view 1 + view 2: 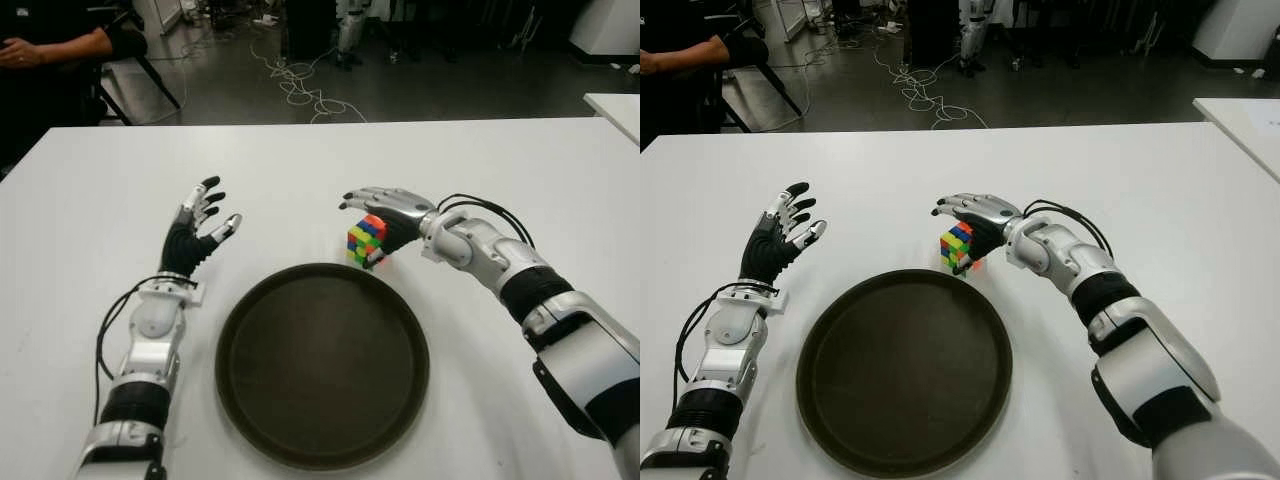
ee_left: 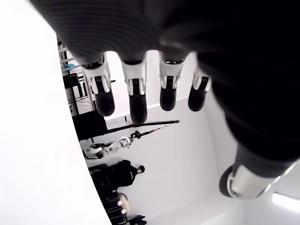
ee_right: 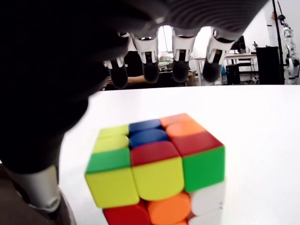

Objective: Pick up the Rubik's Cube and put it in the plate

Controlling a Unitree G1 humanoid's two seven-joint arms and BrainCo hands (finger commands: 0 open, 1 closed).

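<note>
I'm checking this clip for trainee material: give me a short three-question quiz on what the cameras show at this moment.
1. True or false: the multicoloured Rubik's Cube lies inside the round dark brown plate.
2. Which hand is at the cube? A) left hand B) right hand
3. Fill in: the cube stands on the white ____.

Key:
1. False; it sits just beyond the plate's far rim.
2. B; its fingers arch over the cube, not closed on it, while the left hand shows open, left of the plate.
3. table

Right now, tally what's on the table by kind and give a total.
Cube: 1, beside the right hand, whose fingers are open over it
Plate: 1
Robot hands: 2, the left hand left of the plate
Total: 4
</note>
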